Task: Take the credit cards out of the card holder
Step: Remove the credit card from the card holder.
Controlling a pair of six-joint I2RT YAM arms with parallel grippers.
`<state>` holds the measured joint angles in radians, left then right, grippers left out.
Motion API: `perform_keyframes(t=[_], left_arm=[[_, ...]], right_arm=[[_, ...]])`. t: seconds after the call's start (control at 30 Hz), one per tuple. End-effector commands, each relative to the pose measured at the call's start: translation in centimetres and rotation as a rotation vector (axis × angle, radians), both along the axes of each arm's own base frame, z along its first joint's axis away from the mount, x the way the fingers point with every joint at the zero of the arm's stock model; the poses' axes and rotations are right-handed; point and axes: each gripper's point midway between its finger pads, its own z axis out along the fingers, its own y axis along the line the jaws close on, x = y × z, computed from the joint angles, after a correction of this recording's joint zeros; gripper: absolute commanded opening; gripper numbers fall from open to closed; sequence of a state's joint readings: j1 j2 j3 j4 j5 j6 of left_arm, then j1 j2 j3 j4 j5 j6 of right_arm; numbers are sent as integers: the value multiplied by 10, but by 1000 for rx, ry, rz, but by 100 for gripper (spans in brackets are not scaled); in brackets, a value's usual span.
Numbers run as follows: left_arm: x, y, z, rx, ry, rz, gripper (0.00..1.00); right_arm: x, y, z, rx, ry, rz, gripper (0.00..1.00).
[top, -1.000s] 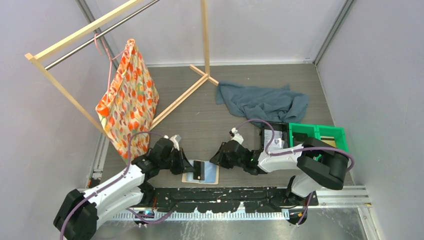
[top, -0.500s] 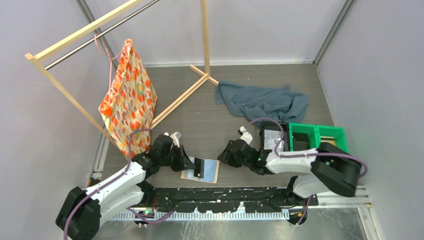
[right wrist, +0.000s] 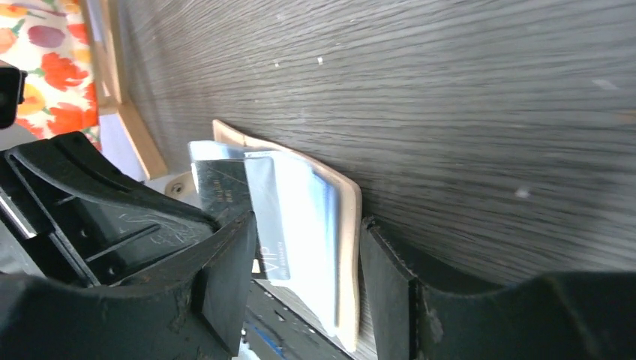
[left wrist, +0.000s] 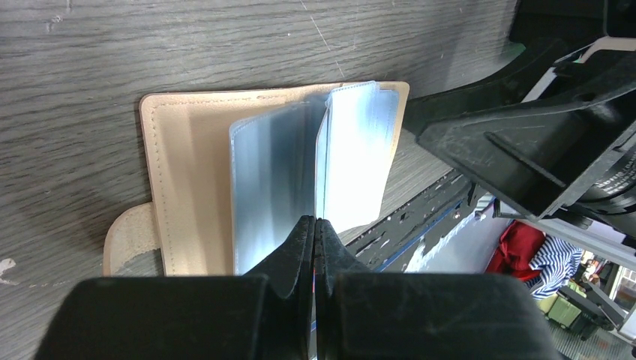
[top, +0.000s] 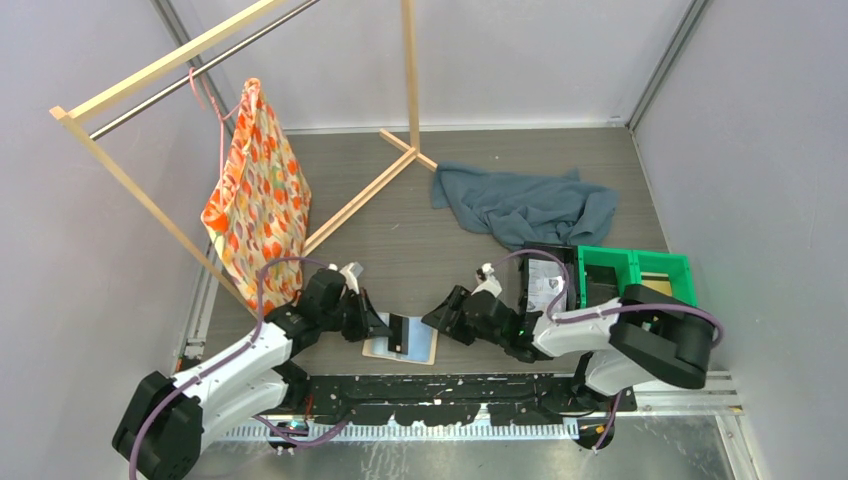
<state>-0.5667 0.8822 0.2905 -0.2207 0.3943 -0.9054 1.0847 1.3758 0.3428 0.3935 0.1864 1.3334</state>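
Left gripper: we see it clenched on a pale blue pocket leaf of the card holder.
Right gripper: fingers spread, one on either side of the holder's edge.
Card holder: we find it lying open on the table, between both grippers.
Credit card: dark, sitting in the holder's pockets.

An orange floral bag is hanging from a wooden rack standing over the far left corner of the grey wood-grain table. A blue-grey cloth is lying crumpled toward the far right, while a green bin is sitting at the right edge, just beside a black tray.
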Motion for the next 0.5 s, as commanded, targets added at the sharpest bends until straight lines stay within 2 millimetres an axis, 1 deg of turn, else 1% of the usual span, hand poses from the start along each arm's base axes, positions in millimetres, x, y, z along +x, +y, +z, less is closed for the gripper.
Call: perform_keyframes(t=[0.0,0.1,0.17,0.2,0.3,0.37,0.4,0.47], left_arm=[[6,-2,8,-28,-40,-5,1],[6,-2,8,-30,-43,-4,1],[6,-2,10,-33,-48,-2,0],[6,-2,10,-33,-47,-3,0],[6,-2,10,-33,-47,-3,1],[6,-2,10,-33,-47,-4,1],[7,-2,9,-34,-47,-3,1],[7,-3,10,-36,-47,-4,1]], right_arm=[[-12,11,-23,-2,66,39,54],[-10,11,-29,-13,75,19,35],[-8,8,-30,-17,74,1,24],[-8,5,-32,-24,72,-6,21],[-8,-5,-33,-46,67,-26,9],[-6,-15,-35,-74,60,-52,3],[-4,-20,-35,-87,55,-62,1],[-1,-29,-36,-107,51,-66,1]])
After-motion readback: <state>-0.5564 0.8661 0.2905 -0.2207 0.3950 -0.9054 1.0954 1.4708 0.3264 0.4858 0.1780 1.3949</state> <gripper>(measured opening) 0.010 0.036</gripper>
